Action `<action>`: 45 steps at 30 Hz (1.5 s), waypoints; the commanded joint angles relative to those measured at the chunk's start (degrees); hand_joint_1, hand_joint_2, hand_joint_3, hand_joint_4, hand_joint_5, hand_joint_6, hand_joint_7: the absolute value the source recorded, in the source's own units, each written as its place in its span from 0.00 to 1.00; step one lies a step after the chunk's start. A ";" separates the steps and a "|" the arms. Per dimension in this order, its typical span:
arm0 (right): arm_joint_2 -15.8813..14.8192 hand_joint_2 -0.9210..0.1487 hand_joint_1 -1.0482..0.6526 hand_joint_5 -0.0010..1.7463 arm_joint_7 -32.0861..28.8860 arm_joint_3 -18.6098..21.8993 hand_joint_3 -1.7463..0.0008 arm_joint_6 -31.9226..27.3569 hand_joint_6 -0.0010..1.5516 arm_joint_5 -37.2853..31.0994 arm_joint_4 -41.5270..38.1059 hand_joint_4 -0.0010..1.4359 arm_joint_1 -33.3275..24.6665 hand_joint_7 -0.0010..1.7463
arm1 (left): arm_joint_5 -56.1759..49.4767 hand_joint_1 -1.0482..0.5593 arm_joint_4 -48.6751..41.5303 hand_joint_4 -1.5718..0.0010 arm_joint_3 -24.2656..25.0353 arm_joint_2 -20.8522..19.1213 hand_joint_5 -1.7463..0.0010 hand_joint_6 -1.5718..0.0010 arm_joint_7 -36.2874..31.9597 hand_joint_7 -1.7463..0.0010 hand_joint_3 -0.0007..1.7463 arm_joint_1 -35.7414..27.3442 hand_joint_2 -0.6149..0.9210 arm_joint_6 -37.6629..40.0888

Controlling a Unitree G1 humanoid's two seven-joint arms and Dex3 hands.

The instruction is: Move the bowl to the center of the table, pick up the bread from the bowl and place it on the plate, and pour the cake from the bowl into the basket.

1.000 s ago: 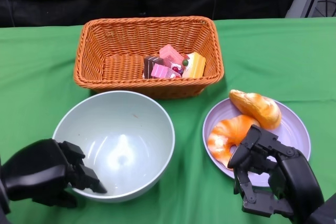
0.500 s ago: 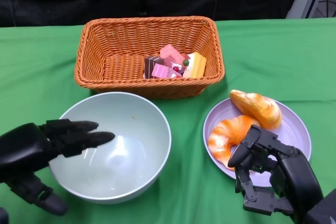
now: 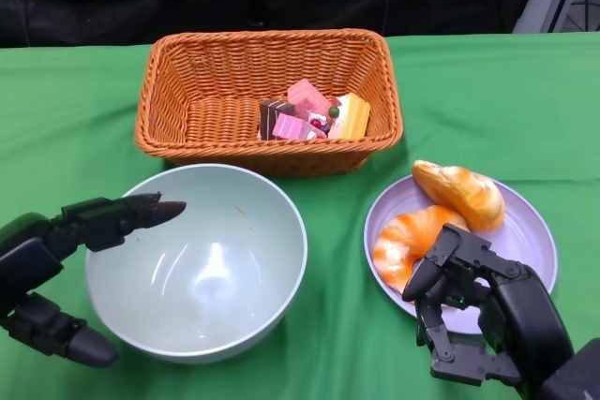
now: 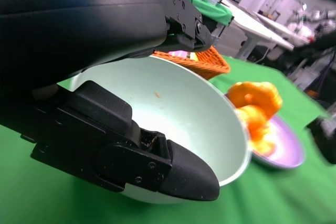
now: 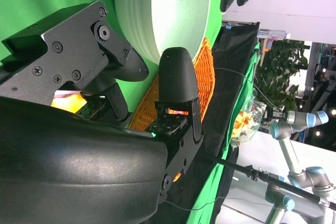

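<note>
Bowl: pale green, upright, sitting on the green table in front of the basket, near the middle; you will find nothing left in it, which suggests its contents are already delivered. Cake: several pink, brown and yellow pieces lying together at the right side of the basket floor, where pouring from the bowl would drop them. Bread: two golden pieces on the lilac plate, one towards the far rim, the other nearer you and partly behind your right hand. Left hand: spread, gripping nothing; its fingers reach over the bowl's near-left rim and its thumb lies low outside the wall, so the bowl stands free between them, a posture that fits letting go. Right hand: hovering at the plate's near edge, fingers loosely curled with nothing between them. Judgement: all three steps look complete.
</note>
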State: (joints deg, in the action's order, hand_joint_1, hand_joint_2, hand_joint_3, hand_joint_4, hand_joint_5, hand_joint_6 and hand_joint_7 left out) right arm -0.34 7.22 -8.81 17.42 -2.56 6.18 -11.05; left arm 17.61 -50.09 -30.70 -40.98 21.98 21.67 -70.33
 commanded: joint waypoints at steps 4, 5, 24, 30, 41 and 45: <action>-2.63 0.38 0.62 1.00 0.63 0.15 0.30 0.04 0.41 -0.88 6.86 0.54 -4.24 0.87 | 12.84 0.35 12.83 0.59 12.90 7.58 0.96 0.60 7.59 0.97 0.04 -10.56 1.00 9.45; -3.14 0.38 0.63 1.00 0.96 0.39 0.30 -0.03 0.41 -0.63 7.44 0.55 -4.64 0.86 | 13.34 0.39 13.77 0.54 14.31 9.26 0.95 0.55 8.64 0.97 0.03 -11.40 1.00 10.02; -10.22 0.44 0.60 0.99 10.97 0.76 0.32 5.14 0.47 3.75 5.94 0.58 -6.96 0.82 | 6.12 0.67 19.50 0.48 30.63 21.20 0.17 0.46 13.29 0.35 0.53 -15.43 0.79 22.47; -10.42 0.44 0.59 0.97 12.36 0.90 0.32 5.86 0.48 4.66 4.31 0.58 -5.72 0.80 | 6.88 0.67 22.86 0.49 32.47 21.11 0.11 0.50 16.30 0.28 0.51 -17.02 0.85 27.37; -10.41 0.43 0.59 1.00 12.13 1.61 0.32 5.89 0.47 3.88 4.55 0.57 -5.35 0.83 | 11.95 0.69 28.37 0.50 36.59 21.38 0.00 0.54 25.51 0.11 0.74 -18.88 0.73 38.23; -10.42 0.42 0.59 1.00 12.53 1.49 0.32 6.06 0.46 4.08 4.60 0.57 -5.28 0.83 | 11.69 0.69 28.42 0.50 37.64 22.19 0.00 0.54 26.12 0.11 0.74 -18.82 0.73 38.92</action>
State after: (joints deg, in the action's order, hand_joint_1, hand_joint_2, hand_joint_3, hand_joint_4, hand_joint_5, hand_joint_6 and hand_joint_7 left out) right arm -9.81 19.52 -7.55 22.91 0.99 10.57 -16.50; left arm 29.49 -22.23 6.17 -18.54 47.46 3.32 -31.89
